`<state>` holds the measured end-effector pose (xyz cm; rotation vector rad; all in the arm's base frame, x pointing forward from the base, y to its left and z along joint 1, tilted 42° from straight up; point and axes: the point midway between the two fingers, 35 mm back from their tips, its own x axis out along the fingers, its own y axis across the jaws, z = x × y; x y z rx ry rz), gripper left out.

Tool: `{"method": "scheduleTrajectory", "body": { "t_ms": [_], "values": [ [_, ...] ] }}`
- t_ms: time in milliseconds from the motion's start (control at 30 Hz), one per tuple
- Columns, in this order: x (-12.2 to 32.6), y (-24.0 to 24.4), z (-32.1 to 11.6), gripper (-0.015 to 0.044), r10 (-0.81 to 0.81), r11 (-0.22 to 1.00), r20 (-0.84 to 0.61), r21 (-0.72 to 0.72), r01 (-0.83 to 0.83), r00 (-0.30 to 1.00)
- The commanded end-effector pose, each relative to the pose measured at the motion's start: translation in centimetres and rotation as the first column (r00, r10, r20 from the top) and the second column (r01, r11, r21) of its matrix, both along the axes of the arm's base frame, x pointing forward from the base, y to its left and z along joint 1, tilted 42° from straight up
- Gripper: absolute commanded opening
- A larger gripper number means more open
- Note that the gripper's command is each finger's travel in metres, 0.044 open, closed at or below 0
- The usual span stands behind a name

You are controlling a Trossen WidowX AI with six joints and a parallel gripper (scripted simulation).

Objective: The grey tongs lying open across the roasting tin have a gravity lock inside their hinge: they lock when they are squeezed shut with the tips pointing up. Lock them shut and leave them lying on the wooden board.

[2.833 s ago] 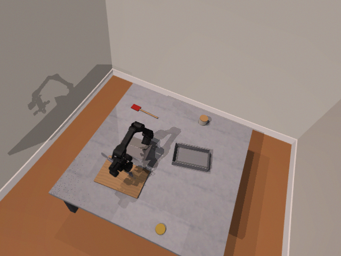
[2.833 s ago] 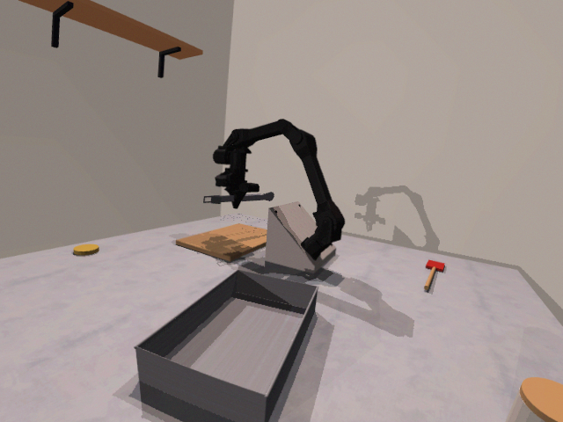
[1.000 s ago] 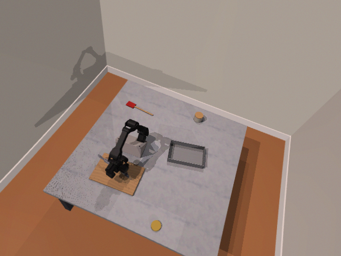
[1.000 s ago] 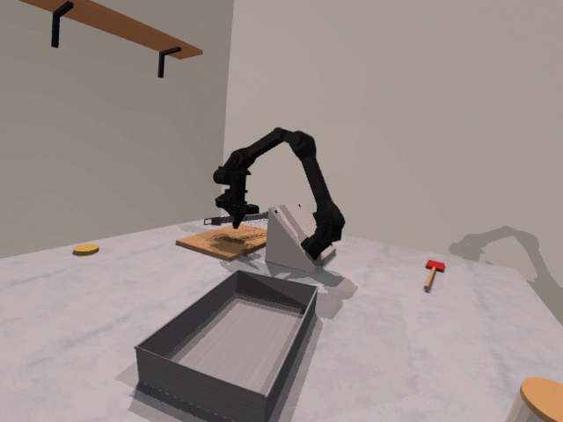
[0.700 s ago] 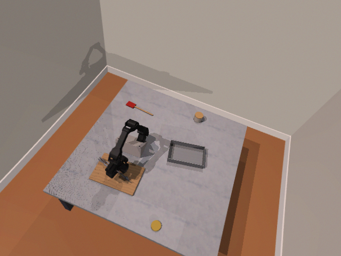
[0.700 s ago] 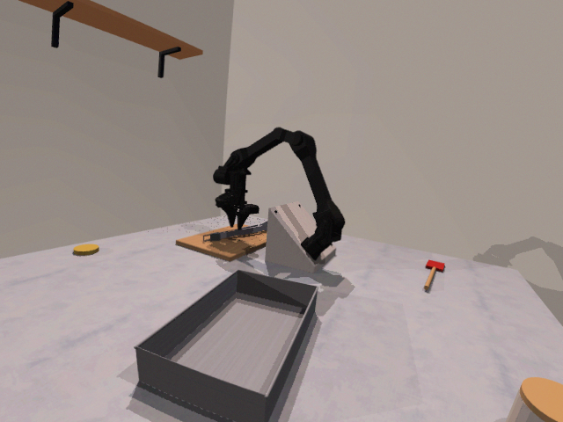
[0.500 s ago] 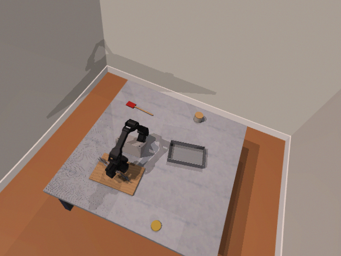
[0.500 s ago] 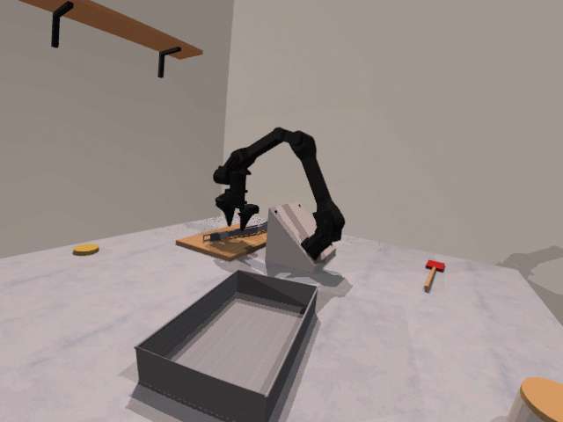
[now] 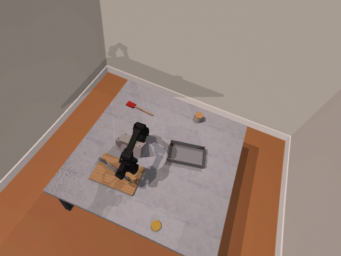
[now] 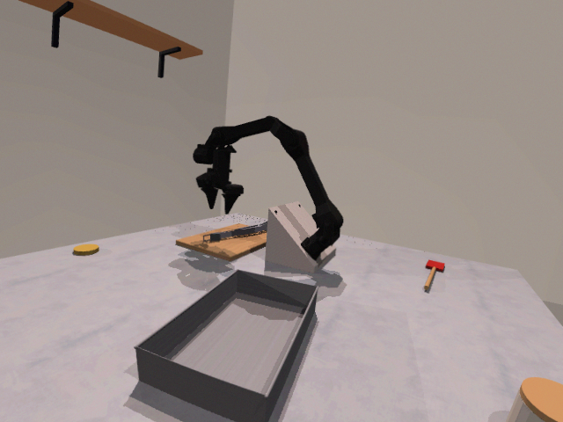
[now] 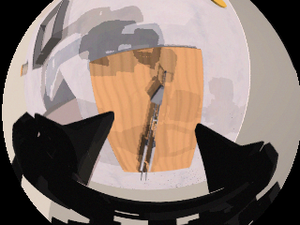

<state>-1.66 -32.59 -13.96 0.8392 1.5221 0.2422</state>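
The grey tongs (image 9: pixel 107 164) (image 10: pixel 245 230) (image 11: pixel 157 95) lie lengthwise on the wooden board (image 9: pixel 129 188) (image 10: pixel 227 250) (image 11: pixel 187 94). Their two arms are close together and nearly parallel. The tips reach just past the board's edge at the bottom of the wrist view. The hinge block and its small loop lie over the board at the other end. Whether the lock inside is engaged cannot be seen. My gripper (image 10: pixel 219 210) (image 11: pixel 157 122) is wide open and empty, pointing down above the tongs, clear of them. The roasting tin (image 9: pixel 185 163) (image 10: pixel 200 388) is empty.
A pale wedge-shaped block (image 9: pixel 140 150) (image 10: pixel 286 245) stands beside the board, near the arm's base. A red spatula (image 9: pixel 131 104) (image 10: pixel 435 265), a jar with an orange lid (image 9: pixel 199 114) (image 10: pixel 545 394) and a yellow disc (image 9: pixel 156 225) (image 10: pixel 86 249) are farther off. A shelf (image 10: pixel 118 27) is on the wall.
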Motion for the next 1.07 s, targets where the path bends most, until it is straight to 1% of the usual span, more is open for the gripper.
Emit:
{"method": "scheduleTrajectory", "body": {
  "t_ms": [0, 67, 300, 500, 1033],
  "values": [
    [5.6, -2.2, 3.2, 0.0440, 0.007, 1.000, 0.006, 0.007, -0.007, 1.000],
    [6.6, -2.4, 3.8, 0.0440, 0.006, 1.000, 0.007, 0.009, -0.006, 1.000],
    [6.6, -2.6, 4.0, 0.0440, 0.005, 1.000, 0.006, 0.006, -0.005, 1.000],
    [6.2, -4.5, 7.4, 0.0440, -0.012, 0.998, 0.004, -0.058, 0.012, 1.000],
    [6.2, -4.5, 7.4, 0.0440, -0.012, 0.998, 0.004, -0.058, 0.012, 1.000]
  ]
}}
